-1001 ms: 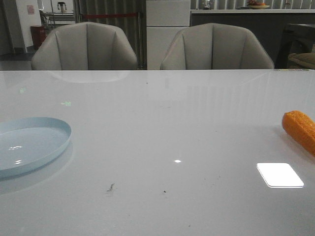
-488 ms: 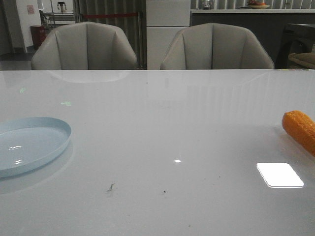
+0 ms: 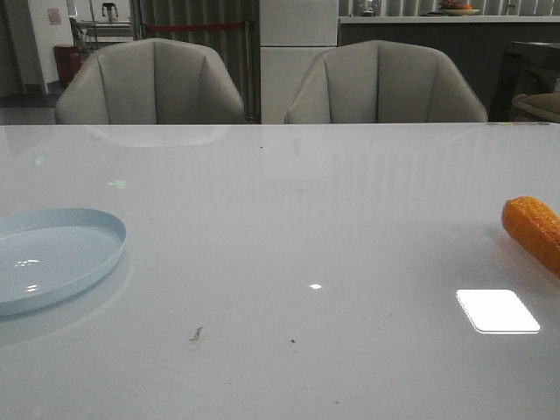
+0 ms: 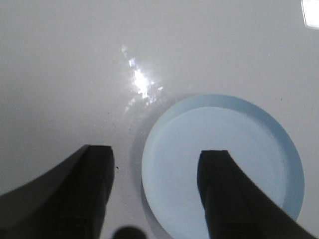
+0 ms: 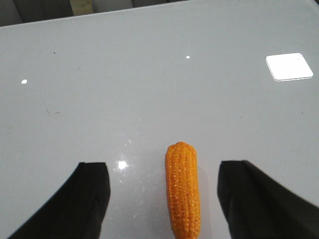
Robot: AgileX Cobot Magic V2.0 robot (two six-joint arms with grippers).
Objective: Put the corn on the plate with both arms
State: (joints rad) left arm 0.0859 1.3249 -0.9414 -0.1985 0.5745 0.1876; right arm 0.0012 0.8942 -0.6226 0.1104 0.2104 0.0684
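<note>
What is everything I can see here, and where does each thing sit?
Orange bumpy toy corn cob: one, orange, lying flat at the table's right edge, untouched.
Round pale blue plastic plate: one, pale blue, at the table's left edge, nothing on it.
Glossy white table: one, white, filling the foreground, with a few dark specks.
Padded grey chairs: two, grey, side by side behind the table.
Left gripper: one, black, open, above the plate's rim.
Right gripper: one, black, open, high above the table.
</note>
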